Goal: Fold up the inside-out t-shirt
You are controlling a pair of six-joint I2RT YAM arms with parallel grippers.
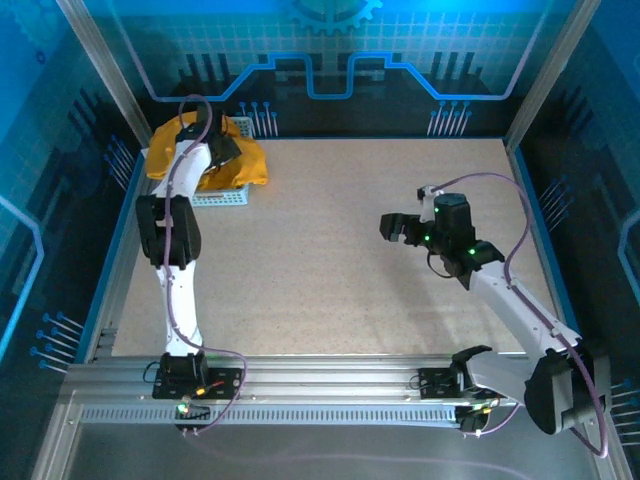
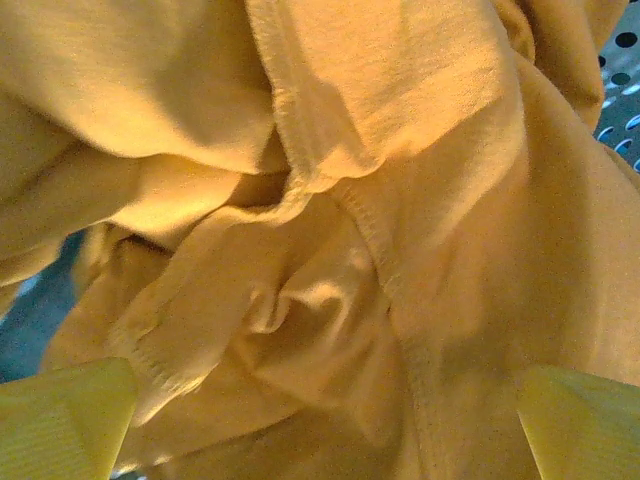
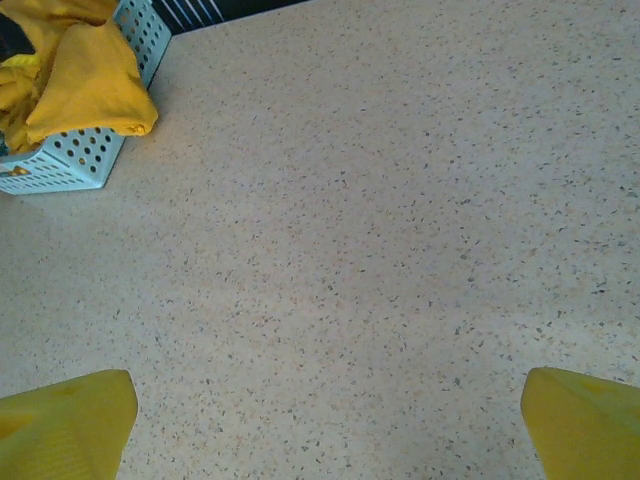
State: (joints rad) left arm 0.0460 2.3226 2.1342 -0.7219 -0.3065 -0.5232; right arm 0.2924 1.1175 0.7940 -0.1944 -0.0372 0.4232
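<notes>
In the overhead view I see the t-shirt (image 1: 252, 165) bunched in a yellow heap in the basket (image 1: 225, 198) at the upper left corner of the bench (image 1: 330, 270), with folds spilling over the basket's rim on both sides. My left arm reaches up the left side of the frame, and the left hand (image 1: 222, 148) sits right over the heap.

On the left wrist camera the crumpled cloth comes up very close, with a stitched hem running down the middle of the frame and a bit of perforated basket wall at the upper right. The two yellow fingertips (image 2: 65, 420) sit at the lower corners, spread wide, so the left hand is open. Cloth lies between them, but it is not pinched. I cannot tell whether the tips touch it.

The right hand (image 1: 393, 228) hangs over bare bench at the centre right of the overhead frame, well apart from the shirt. On the right wrist camera its fingertips (image 3: 580, 425) also stand wide apart, open on nothing, over speckled surface, with the basket and shirt in the upper left corner.
</notes>
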